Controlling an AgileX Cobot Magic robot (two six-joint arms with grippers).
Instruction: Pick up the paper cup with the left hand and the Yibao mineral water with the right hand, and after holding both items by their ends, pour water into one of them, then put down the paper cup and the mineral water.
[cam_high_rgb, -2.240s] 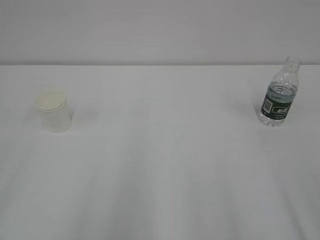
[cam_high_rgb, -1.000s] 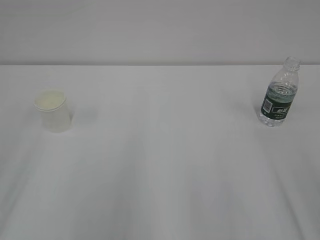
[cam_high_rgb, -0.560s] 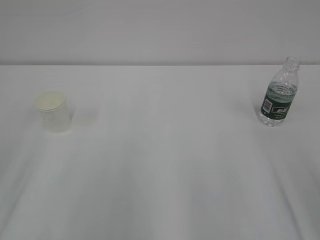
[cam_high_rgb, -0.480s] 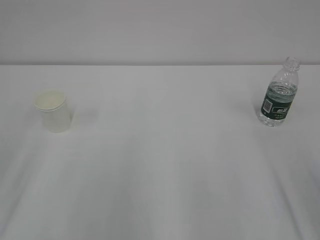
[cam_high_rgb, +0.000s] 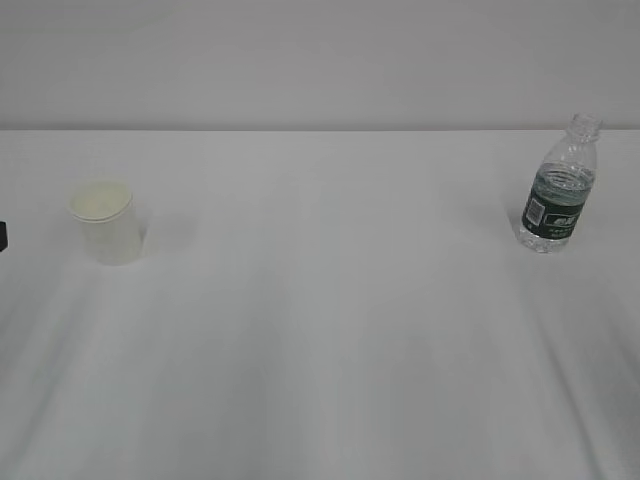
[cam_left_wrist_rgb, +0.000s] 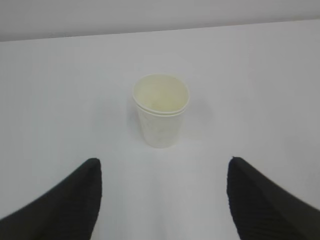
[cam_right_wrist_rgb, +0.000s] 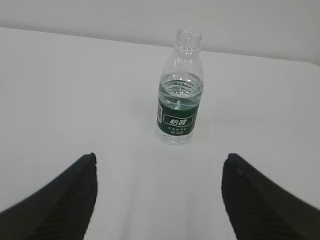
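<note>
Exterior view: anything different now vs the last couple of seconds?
A dark part, likely the left arm, has come in at the left edge beside the paper cup. Nothing gripped or let go. Cup and Yibao mineral water stand where they were on the table.

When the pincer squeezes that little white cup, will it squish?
Probably. The paper cup looks thin-walled and empty inside, so a hard squeeze could dent it. Being empty, it is likely very light and may slide or tip if nudged on the smooth table.

A white table (cam_high_rgb: 330, 330) carries the paper cup (cam_high_rgb: 107, 222) and the Yibao mineral water (cam_high_rgb: 559, 190), well apart.
</note>
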